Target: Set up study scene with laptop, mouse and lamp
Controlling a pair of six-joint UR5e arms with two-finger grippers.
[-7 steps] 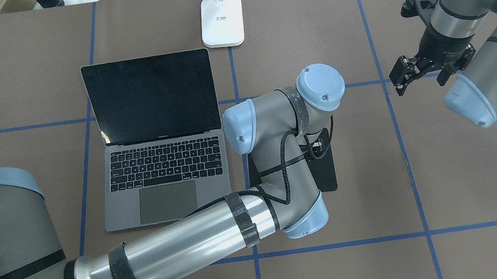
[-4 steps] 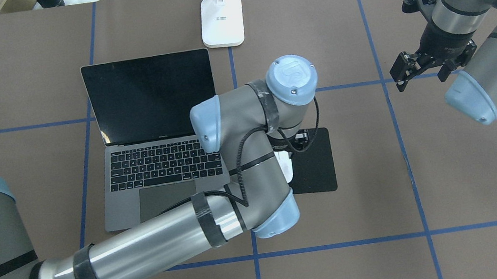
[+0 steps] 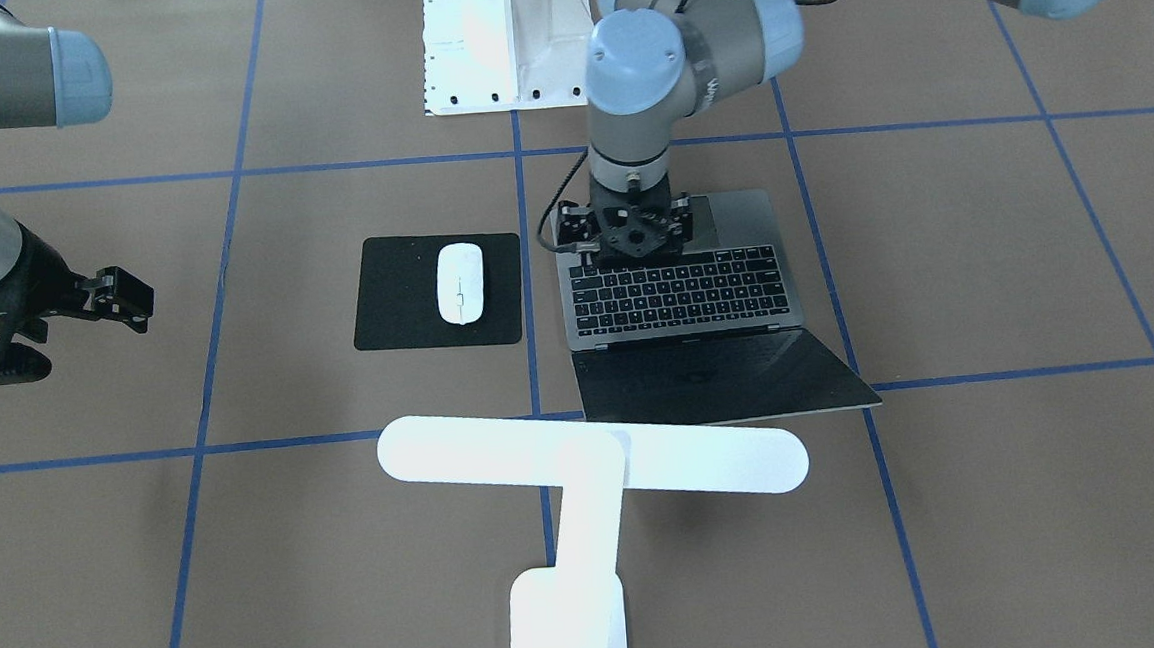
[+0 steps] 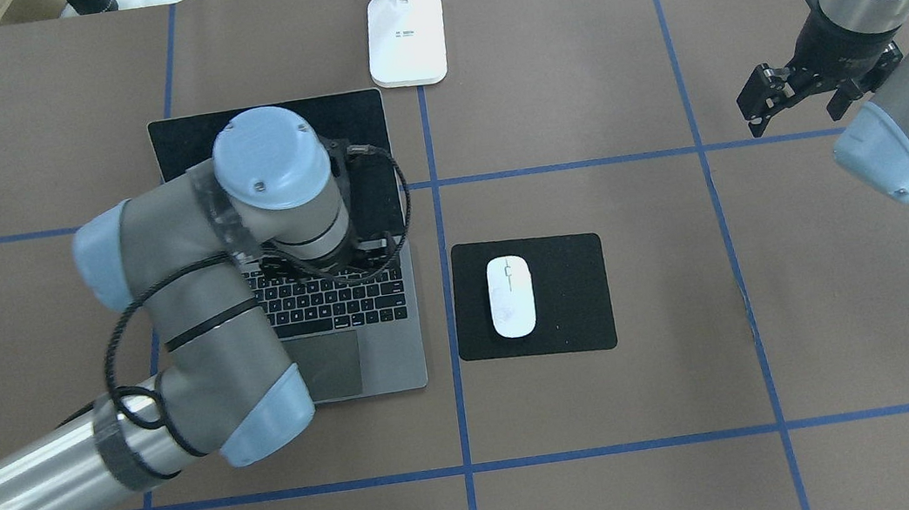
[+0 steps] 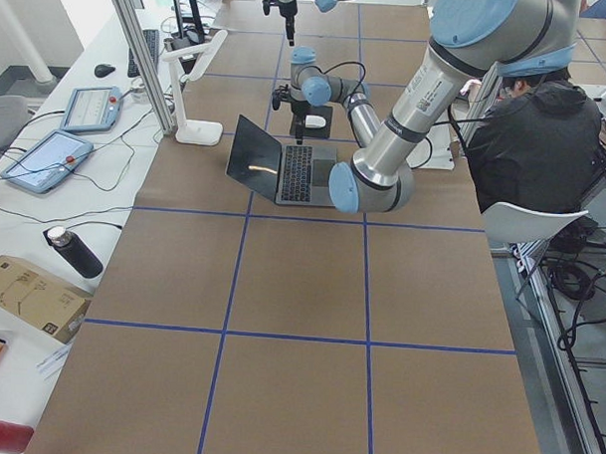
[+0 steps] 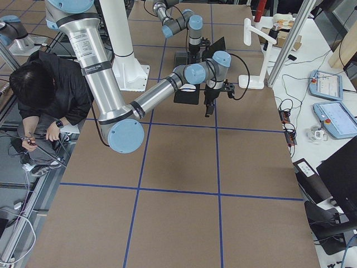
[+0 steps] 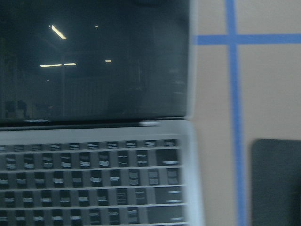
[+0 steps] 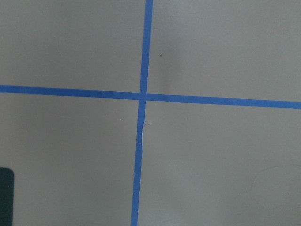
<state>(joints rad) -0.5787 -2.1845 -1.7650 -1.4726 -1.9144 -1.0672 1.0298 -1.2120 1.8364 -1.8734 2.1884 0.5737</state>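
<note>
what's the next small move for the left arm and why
Probably lift the left gripper clear of the laptop. It hangs over the keyboard, the laptop is open, the mouse lies on the mat and the lamp stands beyond the screen, so nothing seems left to place.
</note>
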